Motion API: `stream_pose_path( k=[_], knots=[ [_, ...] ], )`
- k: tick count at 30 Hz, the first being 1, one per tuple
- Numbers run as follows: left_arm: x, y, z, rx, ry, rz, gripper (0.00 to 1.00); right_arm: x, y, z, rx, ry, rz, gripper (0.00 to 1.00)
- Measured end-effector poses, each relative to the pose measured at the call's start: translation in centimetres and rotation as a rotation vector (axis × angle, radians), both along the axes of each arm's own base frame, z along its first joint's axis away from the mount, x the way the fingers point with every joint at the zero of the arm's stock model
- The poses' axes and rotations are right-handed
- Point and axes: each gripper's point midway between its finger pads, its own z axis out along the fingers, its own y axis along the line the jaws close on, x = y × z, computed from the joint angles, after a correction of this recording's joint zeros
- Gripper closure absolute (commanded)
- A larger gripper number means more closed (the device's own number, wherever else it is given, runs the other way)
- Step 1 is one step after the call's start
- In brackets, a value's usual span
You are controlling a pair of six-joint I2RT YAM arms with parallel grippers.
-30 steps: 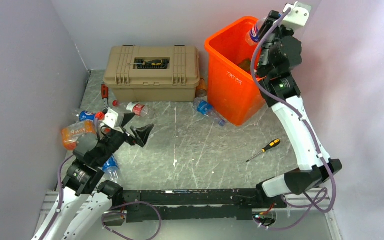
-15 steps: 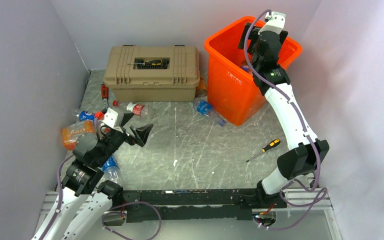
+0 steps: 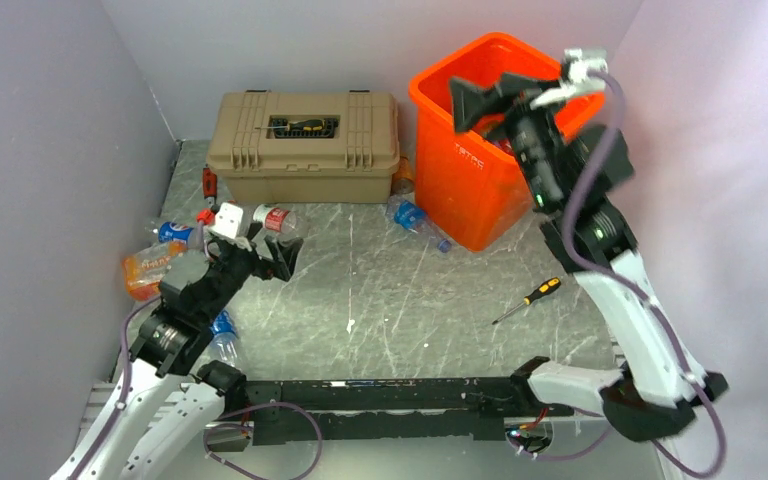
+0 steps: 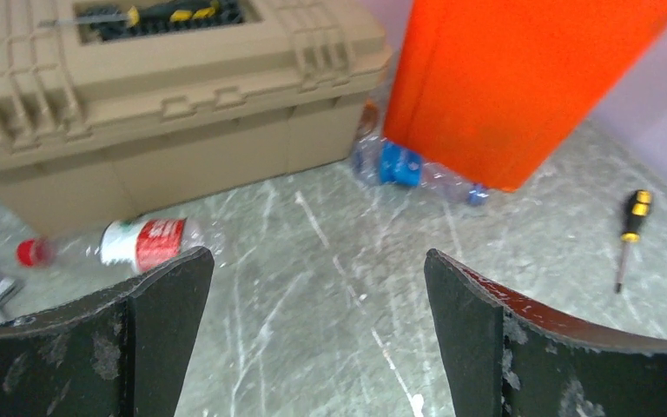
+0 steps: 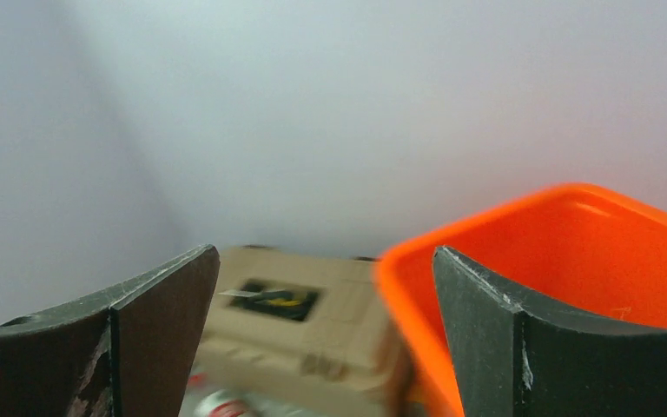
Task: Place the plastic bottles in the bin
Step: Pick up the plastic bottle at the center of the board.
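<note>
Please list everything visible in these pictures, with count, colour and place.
bin: one, orange, far right of table, inside mostly hidden.
toolbox: one, tan, left of bin.
bottles: at least five, clear, on table; red-label bottle before toolbox, blue-label bottle beside bin, orange-wrapped bottle and two blue bottles at left.
screwdrivers: two, yellow-black; one on table at right, one on toolbox lid.
red object: one, left of toolbox, kind unclear.
table: one, grey, scratched.
left gripper: black, open, empty, above table at left.
right gripper: black, open, empty, above bin.

High overhead view plus two forward-facing wrist views, all sharing toolbox (image 3: 308, 145) and bin (image 3: 465, 190).
</note>
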Motion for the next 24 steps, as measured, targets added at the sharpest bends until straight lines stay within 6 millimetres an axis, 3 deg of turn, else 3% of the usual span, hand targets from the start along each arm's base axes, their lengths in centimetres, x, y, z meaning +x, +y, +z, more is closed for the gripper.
stream_pose_path(
  k=[2,5,8,10,13,16,19,24],
  knots=[
    [0.9,0.7,-0.9,0.017,0.046,0.059,0.03,-4.7,2.4,1.2,0.009,-0.073,0.165,0.04],
    [2.3,1.7,-2.6,0.047,0.128,0.153,0.03,-9.6,4.1,-0.3,0.007,-0.119,0.345,0.06],
    [3.3,2.6,-4.3,0.078,0.209,0.235,0.03,-11.4,5.8,-3.4,0.006,-0.091,0.453,0.07],
    [3.8,3.0,-5.3,0.096,0.266,0.278,0.03,-11.4,7.6,-8.5,-0.016,-0.003,0.509,0.07],
    [4.4,3.2,-6.5,0.114,0.328,0.317,0.01,-10.6,9.8,-18.3,-0.064,0.197,0.551,0.08],
    [4.6,3.5,-7.8,0.126,0.378,0.347,0.01,-10.4,10.4,-28.2,-0.113,0.414,0.55,0.09],
    [4.9,3.9,-8.8,0.11,0.425,0.382,0.01,-11.4,9.8,-34.8,-0.116,0.552,0.54,0.09],
    [6.8,6.1,-11.8,-0.031,0.59,0.508,0.01,-13.1,8.9,-40.2,-0.069,0.654,0.533,0.09]
  ],
)
